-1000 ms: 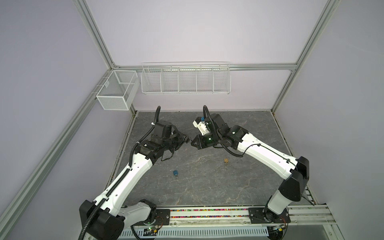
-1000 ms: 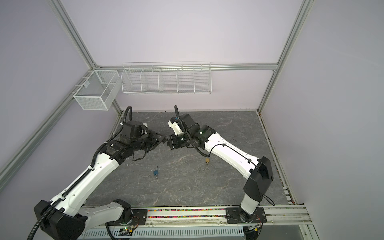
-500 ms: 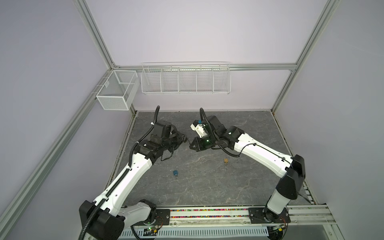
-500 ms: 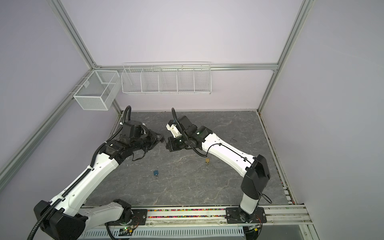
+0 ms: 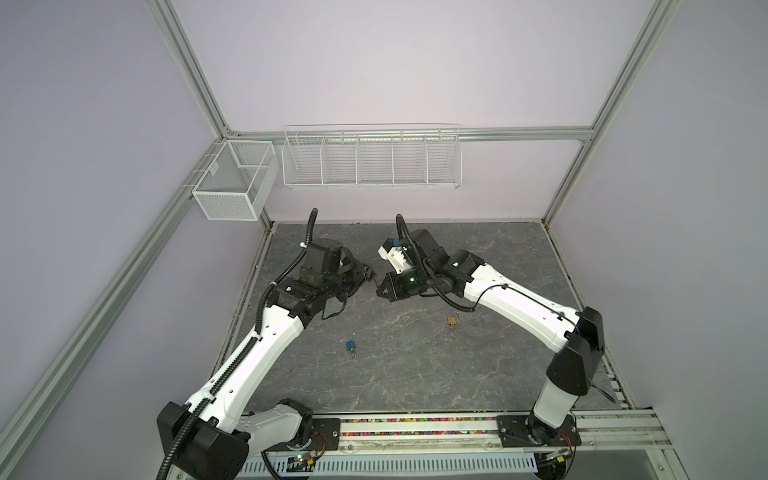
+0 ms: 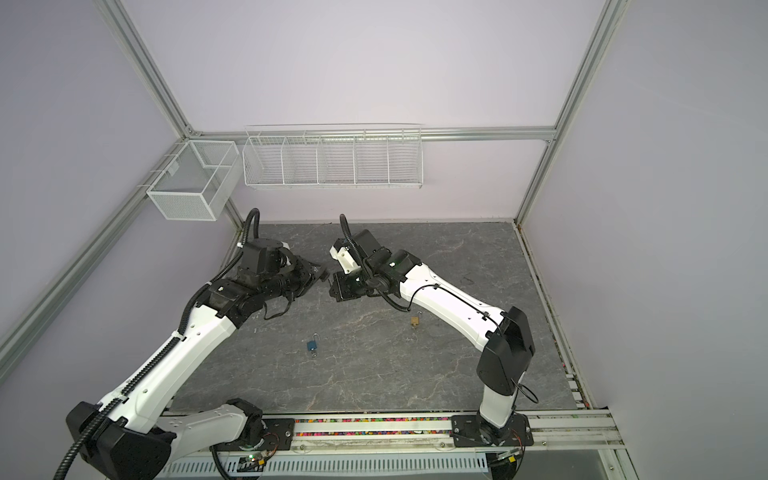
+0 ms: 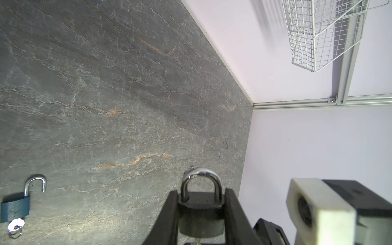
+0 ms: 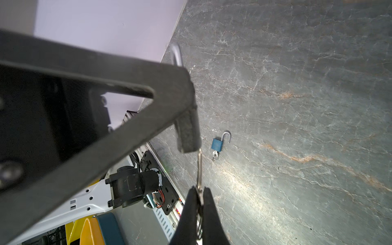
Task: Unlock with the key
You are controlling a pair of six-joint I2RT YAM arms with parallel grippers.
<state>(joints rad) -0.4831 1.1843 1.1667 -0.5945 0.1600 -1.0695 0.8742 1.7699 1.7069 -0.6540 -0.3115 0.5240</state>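
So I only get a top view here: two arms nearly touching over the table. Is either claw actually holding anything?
Observer: Yes. The left wrist camera shows the left gripper clamped on a dark padlock, its shackle closed.
Operator: And the other claw?
Observer: The right wrist camera shows the right gripper pinching a key. The tip of the key meets the padlock's underside, but I cannot tell how deep it sits.
Operator: What about that blue speck lying by itself?
Observer: That is a blue padlock, with its shackle swung open and a second key in its keyhole.
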